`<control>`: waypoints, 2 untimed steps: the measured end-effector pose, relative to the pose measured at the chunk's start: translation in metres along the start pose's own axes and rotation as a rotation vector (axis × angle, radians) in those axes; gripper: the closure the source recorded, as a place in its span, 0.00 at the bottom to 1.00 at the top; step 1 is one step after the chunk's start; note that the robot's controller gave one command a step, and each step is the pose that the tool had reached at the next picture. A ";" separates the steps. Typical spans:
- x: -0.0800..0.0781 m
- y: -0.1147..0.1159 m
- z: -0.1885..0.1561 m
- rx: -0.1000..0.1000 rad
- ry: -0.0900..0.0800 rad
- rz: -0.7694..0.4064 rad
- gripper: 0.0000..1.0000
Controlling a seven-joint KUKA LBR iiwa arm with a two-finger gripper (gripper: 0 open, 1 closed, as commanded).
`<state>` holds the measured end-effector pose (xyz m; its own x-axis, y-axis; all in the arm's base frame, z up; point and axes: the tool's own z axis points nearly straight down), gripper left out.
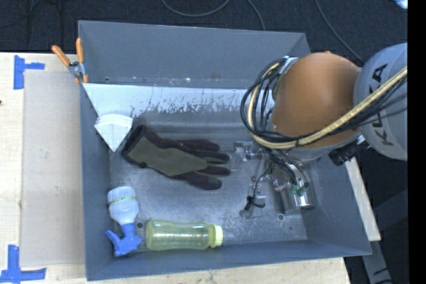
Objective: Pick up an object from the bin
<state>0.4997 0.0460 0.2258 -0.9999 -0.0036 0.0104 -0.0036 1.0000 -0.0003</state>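
My gripper (pixel 265 205) hangs low over the right half of the bin, below the arm's wrist. It is open, with bare bin floor between its fingers and nothing held. A dark olive and black glove (pixel 176 159) lies flat just to its left, fingertips pointing toward the gripper and a short gap away. A clear yellow-green plastic bottle (pixel 183 235) lies on its side along the front wall, to the gripper's lower left.
A white bulb-shaped piece with a blue base (pixel 122 215) lies at the front left, touching the bottle's end. A white folded paper cone (pixel 113 129) sits in the left back corner. The arm's orange cover hides the bin's right back area.
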 end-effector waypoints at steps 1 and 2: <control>-0.001 0.000 -0.004 -0.001 -0.008 0.002 0.00; -0.024 0.025 0.040 -0.001 -0.013 -0.017 0.00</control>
<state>0.5231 0.0715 0.1851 -0.9998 -0.0206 -0.0029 -0.0206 0.9998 0.0003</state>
